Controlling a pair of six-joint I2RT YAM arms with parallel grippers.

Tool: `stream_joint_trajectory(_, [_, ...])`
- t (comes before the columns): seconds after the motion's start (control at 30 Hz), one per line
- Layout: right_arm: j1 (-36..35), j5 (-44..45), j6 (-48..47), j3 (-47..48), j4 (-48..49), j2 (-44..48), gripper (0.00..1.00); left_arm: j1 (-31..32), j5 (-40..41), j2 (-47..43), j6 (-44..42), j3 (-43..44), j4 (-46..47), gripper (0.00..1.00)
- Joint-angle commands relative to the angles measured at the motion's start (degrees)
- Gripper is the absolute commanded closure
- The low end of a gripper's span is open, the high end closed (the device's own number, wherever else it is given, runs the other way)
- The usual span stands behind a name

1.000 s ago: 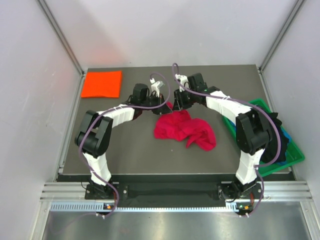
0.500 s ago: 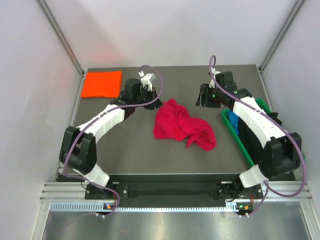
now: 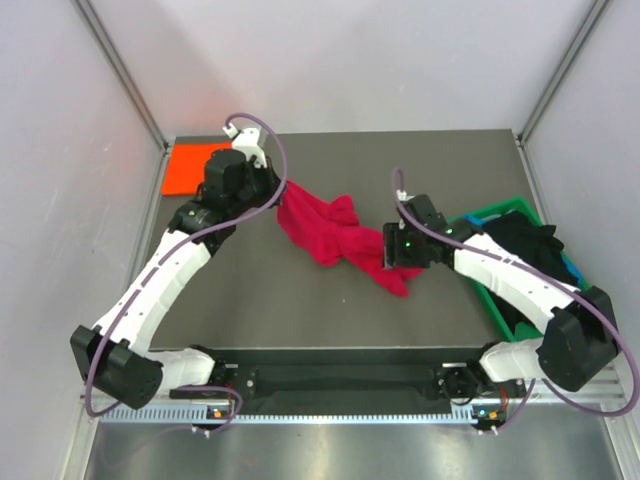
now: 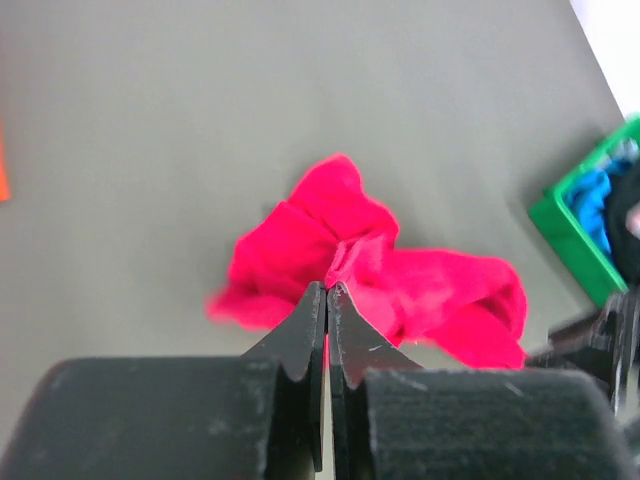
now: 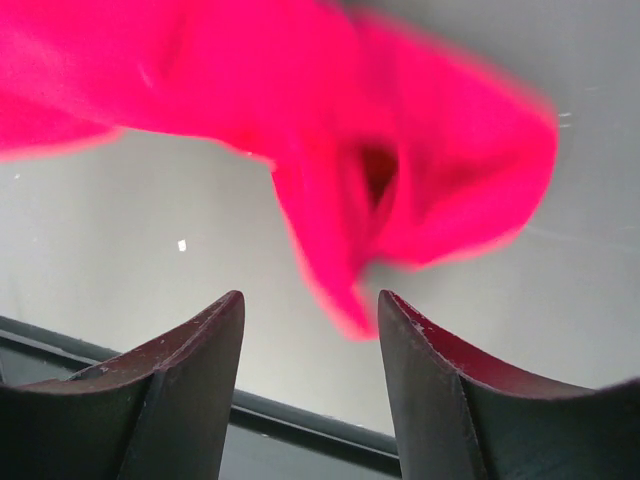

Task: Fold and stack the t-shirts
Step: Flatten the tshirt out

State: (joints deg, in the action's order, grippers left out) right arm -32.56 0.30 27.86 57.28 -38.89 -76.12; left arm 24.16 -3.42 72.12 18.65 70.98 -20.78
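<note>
Table (image 3: 260,300): dark, matte, walled on three sides.

Bin (image 3: 487,213): green, at the right edge. It holds a black shirt (image 3: 525,240) and a bit of blue shirt (image 3: 572,268), both loose and unfolded.

Red shirt (image 3: 320,225): mid-table, crumpled. It is drawn into a rope-like strip running from far left down to near right, and nothing of it is spread flat.

Orange shirt (image 3: 180,172): far-left corner, partly hidden by the left arm. What shows is a flat, straight-edged patch, so I judge it folded.

Left gripper (image 4: 327,295): jaws pressed together with a pinch of red shirt at the tips, at the strip's far-left end.

Right gripper (image 5: 310,300): jaws well apart and holding nothing. It hangs over the strip's near-right end, and a loose point of cloth dangles between the fingers without being clamped.

Progress: early. One shirt appears folded and placed. The red shirt is only being pulled out, so spreading, folding and stacking on the orange shirt all remain. The two in the bin are untouched.

Writing: no brand, label or readable text in any view.
</note>
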Motion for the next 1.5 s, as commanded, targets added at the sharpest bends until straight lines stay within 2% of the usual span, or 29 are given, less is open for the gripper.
stream_joint_trajectory(0.0, [-6.0, 7.3, 5.0, 0.7, 0.4, 1.9, 0.44, -0.1, 8.2, -2.8, -0.3, 6.0, -6.9, 1.00])
stream_joint_trajectory(0.13, [-12.0, 11.7, 7.6, 3.0, -0.7, 0.4, 0.45, -0.1, 11.2, -3.9, -0.5, 11.5, -12.3, 1.00])
stream_joint_trajectory(0.27, [-15.6, 13.3, 6.5, 2.2, 3.3, -3.1, 0.45, -0.1, 9.7, -5.6, 0.4, 12.6, -13.1, 1.00])
stream_joint_trajectory(0.37, [-16.0, 15.9, 4.8, 0.7, 6.1, -4.9, 0.45, -0.1, 9.8, -6.6, 0.9, 11.5, -13.7, 1.00])
stream_joint_trajectory(0.53, [-14.8, 21.9, 2.8, 2.2, 4.4, -7.1, 0.45, -0.1, 12.4, -7.3, 0.6, 10.8, -15.5, 1.00])
stream_joint_trajectory(0.67, [-8.2, 14.9, 2.9, 0.7, 6.8, -5.1, 0.47, -0.2, 13.5, -6.7, -0.3, 10.0, -15.8, 1.00])
stream_joint_trajectory(0.9, [1.7, 1.0, -3.9, -6.4, 15.9, -0.5, 0.50, -1.5, 15.4, -5.0, -0.6, 9.4, -15.3, 1.00])
stream_joint_trajectory(1.07, [9.1, -11.3, -6.0, -12.4, 28.8, 3.4, 0.48, -3.6, 16.5, -3.3, -1.6, 10.1, -14.7, 1.00])
stream_joint_trajectory(1.23, [12.1, -16.6, -9.1, -11.8, 32.1, 0.1, 0.48, -5.1, 14.4, -1.0, -1.5, 12.0, -14.6, 1.00])
stream_joint_trajectory(1.47, [14.0, -21.6, -12.5, -13.1, 34.2, -1.3, 0.54, -5.7, 13.9, 0.0, -1.1, 11.3, -13.9, 1.00])
